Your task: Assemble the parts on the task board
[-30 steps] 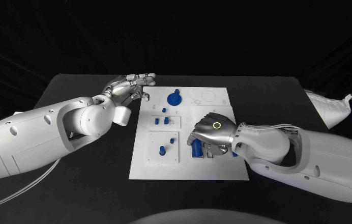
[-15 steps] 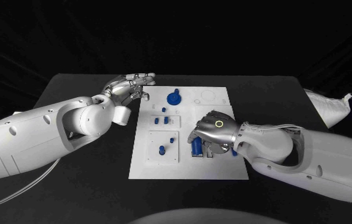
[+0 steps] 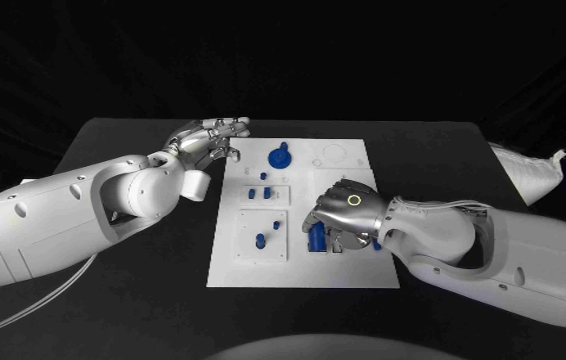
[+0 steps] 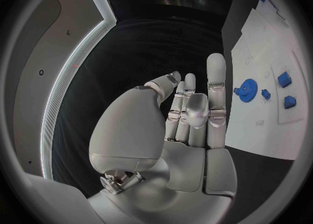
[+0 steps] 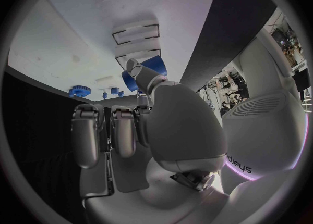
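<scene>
The white task board [image 3: 354, 274] lies in the middle of the black table. My right hand [image 3: 344, 213] is raised over its right middle, thumb and fingers closed around a blue cylinder [image 3: 316, 238] held above the board. In the right wrist view the thumb tip presses on this blue cylinder [image 5: 148, 69]. My left hand [image 3: 213, 141] hovers off the board's far left corner with its fingers apart and nothing in them. A blue gear [image 3: 280, 159] stands at the far end, near the left hand, and the same gear [image 4: 247, 89] appears in the left wrist view.
Small blue pegs [image 3: 263, 192] stand in a raised plate left of the right hand, and more pegs [image 3: 276, 227] stand in the square plate nearer me. Another blue bit [image 3: 378, 245] shows under the right wrist. A white object [image 3: 531, 172] lies at the table's right edge.
My right hand has barely moved while staying on the blue cylinder. The left hand has not moved.
</scene>
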Action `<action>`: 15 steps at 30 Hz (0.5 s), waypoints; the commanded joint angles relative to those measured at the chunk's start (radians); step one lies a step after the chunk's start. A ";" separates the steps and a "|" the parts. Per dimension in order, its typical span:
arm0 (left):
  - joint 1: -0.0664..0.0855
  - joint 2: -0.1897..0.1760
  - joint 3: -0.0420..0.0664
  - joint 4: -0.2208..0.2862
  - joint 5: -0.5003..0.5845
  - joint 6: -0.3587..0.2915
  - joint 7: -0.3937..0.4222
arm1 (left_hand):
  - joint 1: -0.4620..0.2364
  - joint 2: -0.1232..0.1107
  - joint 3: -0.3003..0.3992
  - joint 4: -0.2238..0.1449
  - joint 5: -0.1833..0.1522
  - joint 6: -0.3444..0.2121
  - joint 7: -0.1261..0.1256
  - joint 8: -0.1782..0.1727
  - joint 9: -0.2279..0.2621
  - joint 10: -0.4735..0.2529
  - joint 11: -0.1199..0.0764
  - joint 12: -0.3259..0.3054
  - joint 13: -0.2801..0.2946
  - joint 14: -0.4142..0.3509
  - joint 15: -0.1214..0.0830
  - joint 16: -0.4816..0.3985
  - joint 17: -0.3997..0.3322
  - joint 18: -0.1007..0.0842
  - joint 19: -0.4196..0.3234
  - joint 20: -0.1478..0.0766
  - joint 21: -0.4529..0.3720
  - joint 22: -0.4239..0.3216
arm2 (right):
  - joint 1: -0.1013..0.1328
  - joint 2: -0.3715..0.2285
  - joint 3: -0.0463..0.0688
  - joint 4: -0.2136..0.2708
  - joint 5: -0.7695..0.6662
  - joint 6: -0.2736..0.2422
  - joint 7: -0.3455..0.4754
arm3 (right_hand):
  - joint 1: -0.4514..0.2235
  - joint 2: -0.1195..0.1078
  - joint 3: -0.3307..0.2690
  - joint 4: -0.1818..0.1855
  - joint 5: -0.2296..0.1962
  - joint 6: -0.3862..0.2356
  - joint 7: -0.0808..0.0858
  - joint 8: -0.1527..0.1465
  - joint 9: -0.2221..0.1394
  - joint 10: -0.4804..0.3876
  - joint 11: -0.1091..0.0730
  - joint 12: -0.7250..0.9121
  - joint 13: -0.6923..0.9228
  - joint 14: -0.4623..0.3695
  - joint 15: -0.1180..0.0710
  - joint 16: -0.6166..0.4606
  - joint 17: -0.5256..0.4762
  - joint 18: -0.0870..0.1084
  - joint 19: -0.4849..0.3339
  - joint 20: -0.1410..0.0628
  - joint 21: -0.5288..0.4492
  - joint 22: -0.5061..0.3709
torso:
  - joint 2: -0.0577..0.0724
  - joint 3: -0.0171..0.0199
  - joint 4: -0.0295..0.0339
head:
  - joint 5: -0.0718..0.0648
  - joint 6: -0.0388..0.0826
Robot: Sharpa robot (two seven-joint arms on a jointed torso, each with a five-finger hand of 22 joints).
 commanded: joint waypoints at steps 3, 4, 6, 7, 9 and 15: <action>0.000 0.002 0.001 0.001 -0.003 0.020 0.000 | -0.007 0.001 -0.006 0.001 0.002 -0.007 0.000 0.003 -0.001 -0.010 0.002 0.004 0.001 -0.006 0.001 -0.002 -0.001 0.018 -0.008 -0.002 -0.006 -0.002 | -0.003 0.003 0.000 -0.004 0.017 0.029 0.015 | -0.023 0.008 0.004 0.013 0.000 0.085 0.076 0.015 0.014 0.060 0.006 -0.007 0.207 0.095 0.006 0.003 0.228 -0.015 0.070 0.009 -0.001 0.169 | 0.000 -0.0004 0.0010 | 0.000 0.000; 0.000 0.002 0.001 0.001 -0.003 0.021 0.000 | -0.007 0.001 -0.006 0.001 0.002 -0.007 0.000 0.003 -0.001 -0.010 0.002 0.004 0.001 -0.006 0.001 -0.002 -0.001 0.018 -0.008 -0.002 -0.006 -0.002 | -0.003 0.004 0.000 -0.005 0.017 0.029 0.014 | -0.023 0.008 0.004 0.014 0.000 0.085 0.076 0.015 0.014 0.059 0.006 -0.009 0.206 0.095 0.006 0.003 0.228 -0.015 0.070 0.009 -0.001 0.169 | 0.000 -0.0004 0.0012 | 0.000 0.000; 0.000 0.003 0.001 0.001 -0.003 0.021 0.000 | -0.007 0.001 -0.006 0.001 0.002 -0.007 0.000 0.003 -0.001 -0.010 0.002 0.004 0.001 -0.006 0.001 -0.002 -0.001 0.018 -0.008 -0.002 -0.006 -0.002 | -0.004 0.006 0.000 -0.008 0.019 0.031 0.014 | -0.023 0.007 0.004 0.014 0.000 0.085 0.076 0.014 0.014 0.058 0.006 -0.010 0.206 0.095 0.006 0.003 0.228 -0.015 0.070 0.009 -0.001 0.169 | 0.000 -0.0002 0.0015 | 0.000 0.000; 0.000 0.003 0.001 0.001 -0.003 0.021 0.000 | -0.007 0.001 -0.006 0.001 0.002 -0.007 0.000 0.003 -0.001 -0.010 0.002 0.004 0.001 -0.006 0.001 -0.002 -0.001 0.018 -0.008 -0.002 -0.006 -0.002 | -0.005 0.007 0.000 -0.009 0.019 0.033 0.013 | -0.023 0.007 0.004 0.014 0.000 0.085 0.076 0.014 0.014 0.058 0.006 -0.010 0.205 0.095 0.005 0.003 0.228 -0.015 0.070 0.008 -0.001 0.169 | 0.000 -0.0002 0.0015 | 0.000 0.000; 0.000 0.003 0.001 0.001 -0.003 0.021 0.000 | -0.007 0.001 -0.006 0.001 0.002 -0.007 0.000 0.003 -0.001 -0.010 0.002 0.004 0.001 -0.006 0.001 -0.002 -0.001 0.018 -0.008 -0.002 -0.006 -0.002 | -0.005 0.010 0.000 -0.013 0.020 0.038 0.012 | -0.023 0.007 0.004 0.014 0.000 0.085 0.076 0.014 0.014 0.058 0.006 -0.010 0.205 0.095 0.005 0.003 0.228 -0.015 0.070 0.008 -0.001 0.169 | 0.000 -0.0005 0.0013 | 0.000 0.000; 0.000 0.003 0.001 0.001 -0.003 0.022 0.000 | -0.007 0.001 -0.006 0.001 0.003 -0.008 0.000 0.003 -0.001 -0.011 0.002 0.004 0.001 -0.006 0.001 -0.002 -0.001 0.017 -0.008 -0.002 -0.005 -0.001 | -0.011 0.018 0.000 -0.024 0.021 0.053 0.010 | -0.023 0.005 0.004 0.014 0.000 0.082 0.076 0.011 0.013 0.055 0.006 -0.015 0.202 0.095 0.004 0.003 0.228 -0.015 0.070 0.008 -0.002 0.167 | 0.001 -0.0001 0.0011 | 0.000 -0.001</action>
